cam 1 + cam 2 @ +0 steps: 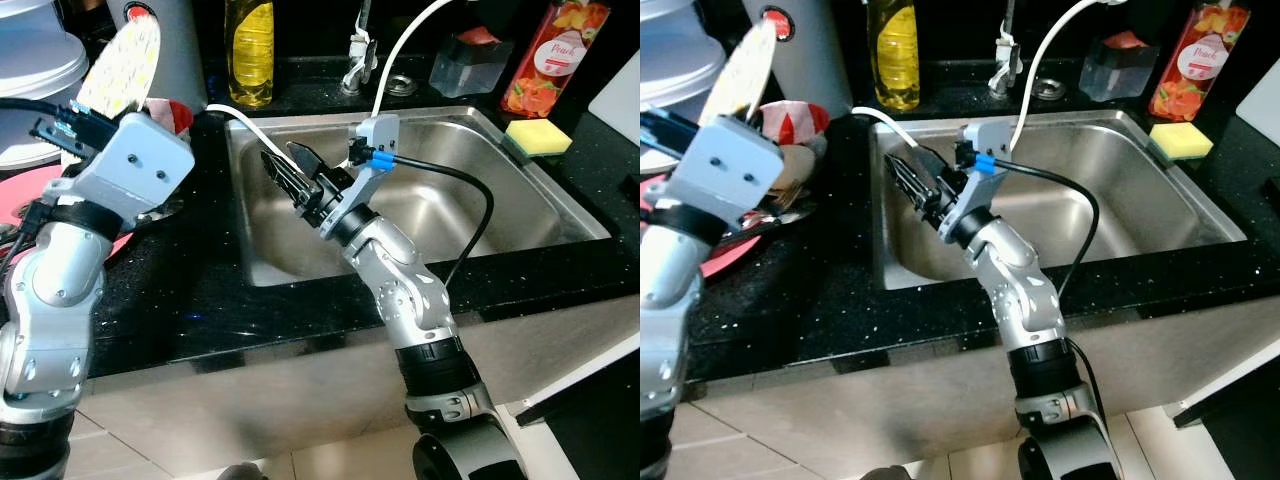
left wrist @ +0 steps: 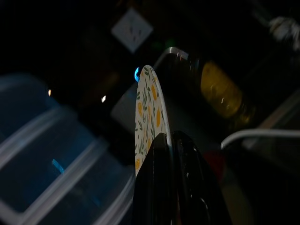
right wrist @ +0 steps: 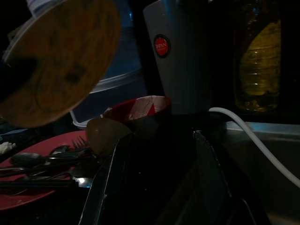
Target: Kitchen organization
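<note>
Two tools at work by the stainless steel sink [image 1: 560,215]: the left tool [image 2: 171,140] has its black fingers clamped together on the edge of a round plate with yellow leaf print [image 1: 122,65], held tilted up in the air left of the sink, above the red plate of cutlery [image 3: 33,187] on the black speckled bench [image 1: 190,290]. Right tool [image 1: 287,168] hovers over the sink's left part, fingers apart, gripping nothing

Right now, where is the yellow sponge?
In the left eye view, the yellow sponge lies on the black counter at the far right corner of the steel sink, just below the peach bottle.
</note>
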Controlling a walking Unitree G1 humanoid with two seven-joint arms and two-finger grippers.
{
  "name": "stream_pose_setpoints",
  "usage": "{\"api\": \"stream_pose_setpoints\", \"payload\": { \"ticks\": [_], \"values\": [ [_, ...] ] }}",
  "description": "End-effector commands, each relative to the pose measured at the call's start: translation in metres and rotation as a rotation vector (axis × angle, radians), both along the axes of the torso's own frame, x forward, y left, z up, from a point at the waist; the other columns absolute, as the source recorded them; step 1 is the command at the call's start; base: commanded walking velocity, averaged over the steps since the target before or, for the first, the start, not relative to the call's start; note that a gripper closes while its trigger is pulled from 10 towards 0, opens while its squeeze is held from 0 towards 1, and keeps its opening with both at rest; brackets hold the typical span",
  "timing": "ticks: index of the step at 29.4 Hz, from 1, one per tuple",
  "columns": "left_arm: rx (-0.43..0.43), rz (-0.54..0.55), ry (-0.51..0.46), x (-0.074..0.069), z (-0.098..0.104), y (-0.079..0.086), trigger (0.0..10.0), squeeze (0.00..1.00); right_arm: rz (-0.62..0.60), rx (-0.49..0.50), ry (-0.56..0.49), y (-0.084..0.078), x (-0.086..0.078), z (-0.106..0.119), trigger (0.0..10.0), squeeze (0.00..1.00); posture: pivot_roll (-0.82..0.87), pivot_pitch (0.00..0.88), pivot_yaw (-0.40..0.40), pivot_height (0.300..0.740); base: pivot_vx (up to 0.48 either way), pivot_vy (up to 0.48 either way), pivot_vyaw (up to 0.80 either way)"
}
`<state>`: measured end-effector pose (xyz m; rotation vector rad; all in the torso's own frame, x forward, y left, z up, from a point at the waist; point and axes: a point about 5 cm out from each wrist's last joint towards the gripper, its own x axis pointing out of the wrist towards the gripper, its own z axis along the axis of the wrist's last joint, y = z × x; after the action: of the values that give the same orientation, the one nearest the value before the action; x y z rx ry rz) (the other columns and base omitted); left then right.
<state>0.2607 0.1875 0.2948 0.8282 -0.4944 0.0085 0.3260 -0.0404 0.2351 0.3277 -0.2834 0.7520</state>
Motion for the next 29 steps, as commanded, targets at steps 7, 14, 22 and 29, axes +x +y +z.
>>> {"api": "stream_pose_setpoints", "payload": {
  "ticks": [7, 14, 22, 29],
  "values": [
    [-0.544, -0.403, -0.168, -0.001, 0.063, -0.027, 10.0, 0.0, -0.1, 0.039, 0.024, -0.021, 0.01, 0.0, 10.0, 0.0, 0.17, 0.01, -0.027, 0.74, 0.0, 0.0, 0.0],
    [-1.089, -0.798, 0.026, 0.012, 0.055, -0.035, 10.0, 0.0, -0.32, 0.136, 0.049, -0.073, 0.028, 0.008, 10.0, 0.0, 0.15, 0.007, -0.013, 0.74, 0.0, 0.0, 0.0],
    [-1.317, -0.738, 0.503, 0.044, 0.003, -0.06, 10.0, 0.0, -0.435, -0.079, -0.073, -0.102, 0.034, 0.017, 10.0, 0.0, 0.13, 0.006, -0.004, 0.74, 0.0, 0.0, 0.0],
    [-1.272, -0.615, 0.695, 0.066, -0.013, -0.071, 10.0, 0.0, -0.518, -0.16, -0.094, -0.127, 0.041, 0.023, 10.0, 0.0, 0.12, 0.0, -0.003, 0.74, 0.0, 0.0, 0.0]
  ]
}}
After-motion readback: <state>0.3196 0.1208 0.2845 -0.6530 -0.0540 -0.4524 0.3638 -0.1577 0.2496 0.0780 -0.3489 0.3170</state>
